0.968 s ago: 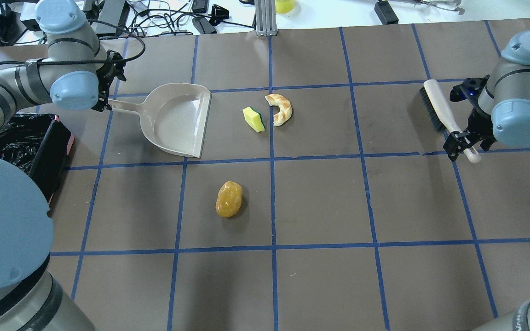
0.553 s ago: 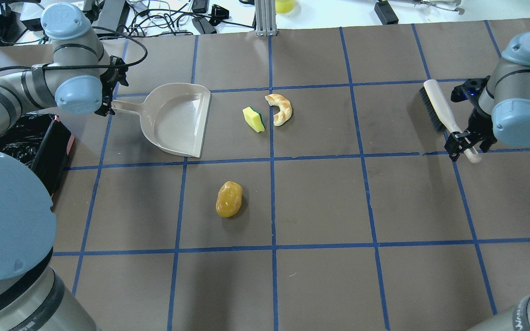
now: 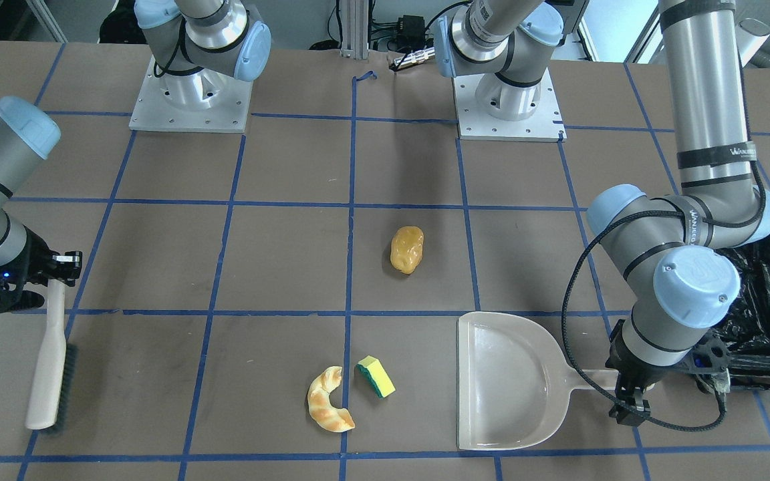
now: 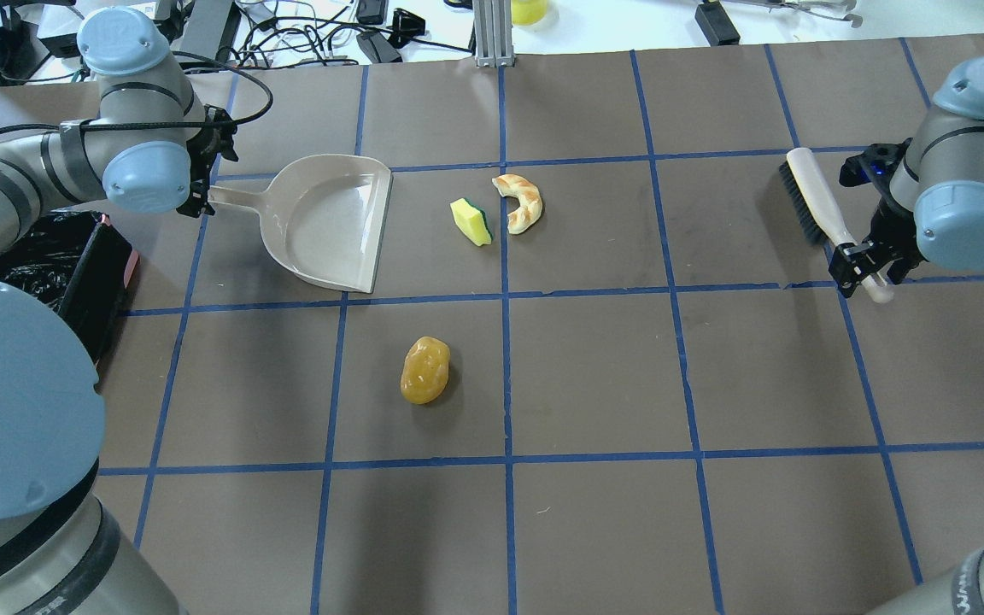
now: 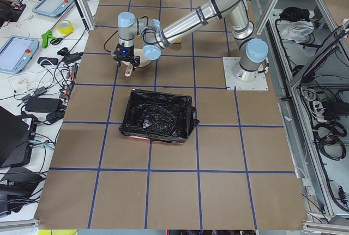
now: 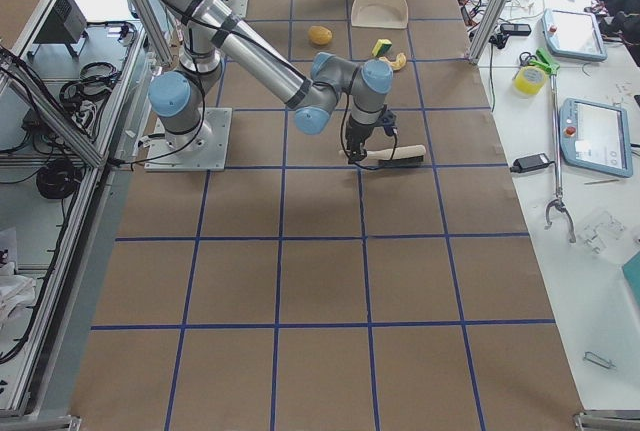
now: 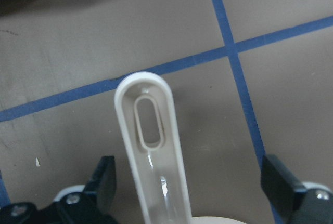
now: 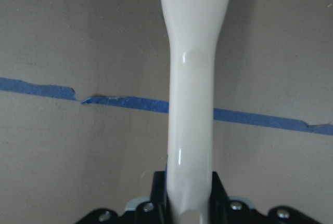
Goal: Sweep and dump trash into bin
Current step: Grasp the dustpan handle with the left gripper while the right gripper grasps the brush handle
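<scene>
On the worktop point(image 4: 594, 376), nearest the robot, lay the golden-yellow bread-like piece point(image 4: 424, 369), alone in its square and well apart from everything else. One row farther out sat the yellow sponge point(image 4: 471, 221) with its green side, and just beside it the striped croissant point(image 4: 521, 202). The open mouth of the beige dustpan point(image 4: 330, 222) faced the pair from the robot's left, near them but not touching.

In that same far row, the left gripper point(image 7: 190, 180) straddled the dustpan's handle with its jaws spread wide, clear of the handle on both sides. Over on the robot's right, the right gripper point(image 4: 866, 266) had its jaws pinched on the handle of the brush point(image 4: 812, 201), whose dark bristles rested on the worktop. The bin point(image 5: 158, 118), lined with black plastic, stood at the robot's left end, behind the left arm.

The task looked barely begun. Nothing had been swept, the dustpan was empty, and no trash showed in the bin. Gripping the dustpan, brushing each piece in and tipping the load out all remained to be done.

By count there were three pieces of trash, one dustpan, one brush, one bin and two grippers.
</scene>
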